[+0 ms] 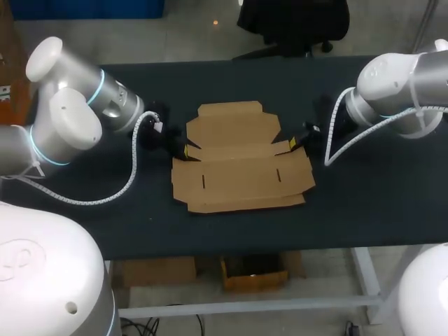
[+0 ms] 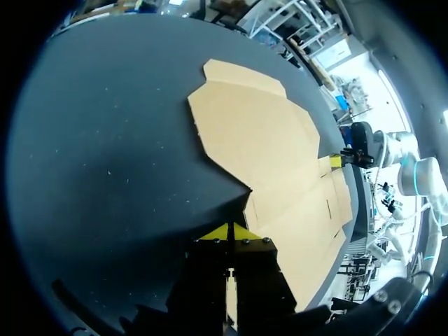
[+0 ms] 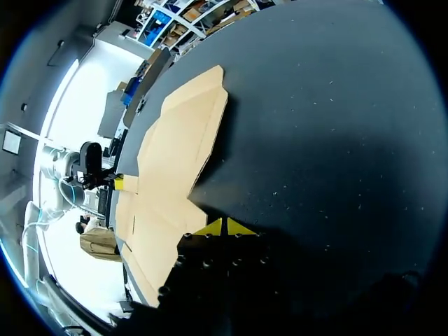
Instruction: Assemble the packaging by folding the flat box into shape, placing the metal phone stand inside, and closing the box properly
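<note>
A flat brown cardboard box [image 1: 241,168] lies unfolded in the middle of the dark table [image 1: 364,210]. My left gripper [image 1: 186,149] is shut at the notch in the box's left edge, with nothing between its yellow tips. My right gripper [image 1: 292,145] is shut at the notch in the right edge, also holding nothing. In the left wrist view the joined tips of the left gripper [image 2: 229,232] point at the cardboard [image 2: 266,140], with the right gripper [image 2: 336,160] across the sheet. The right wrist view mirrors this: right gripper [image 3: 224,227], cardboard [image 3: 178,147], left gripper [image 3: 117,183]. No metal phone stand is in view.
White cable hoses hang from both arms, the left one [image 1: 129,185] looping low over the table and the right one [image 1: 343,143] drooping beside the box. Bare table surface stretches on both sides of the box and along the front edge.
</note>
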Controlling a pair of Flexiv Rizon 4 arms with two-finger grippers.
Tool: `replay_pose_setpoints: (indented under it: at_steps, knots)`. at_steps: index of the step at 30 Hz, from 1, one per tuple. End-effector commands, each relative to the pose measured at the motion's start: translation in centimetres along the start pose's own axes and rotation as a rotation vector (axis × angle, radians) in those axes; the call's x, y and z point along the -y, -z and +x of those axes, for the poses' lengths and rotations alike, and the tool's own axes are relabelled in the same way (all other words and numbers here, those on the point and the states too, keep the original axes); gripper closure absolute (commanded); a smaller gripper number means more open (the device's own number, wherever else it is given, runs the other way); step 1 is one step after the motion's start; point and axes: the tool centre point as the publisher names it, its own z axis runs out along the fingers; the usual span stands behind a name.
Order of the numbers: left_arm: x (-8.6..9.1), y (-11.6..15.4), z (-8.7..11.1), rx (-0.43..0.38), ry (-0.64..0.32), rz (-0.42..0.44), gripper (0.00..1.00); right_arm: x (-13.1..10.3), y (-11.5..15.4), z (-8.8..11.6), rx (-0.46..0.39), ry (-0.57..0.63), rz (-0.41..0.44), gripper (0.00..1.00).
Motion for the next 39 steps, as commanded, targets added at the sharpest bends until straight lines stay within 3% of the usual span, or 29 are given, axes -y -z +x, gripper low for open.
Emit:
replay_pose_setpoints:
  at_steps: [1,16,39]
  knots:
    - [0.2,-0.3,0.1,0.002,0.0,-0.006,1.0,-0.2,-0.4,-0.1,-0.016,0.001,0.009,1.0]
    - [0.2,0.0,0.5,0.005,-0.013,0.0,1.0,-0.2,0.1,2.2,-0.022,0.05,-0.013,1.0]
    - [-0.1,-0.3,0.6,0.015,-0.006,-0.006,1.0,-0.4,-0.8,1.8,-0.035,0.033,0.006,1.0]
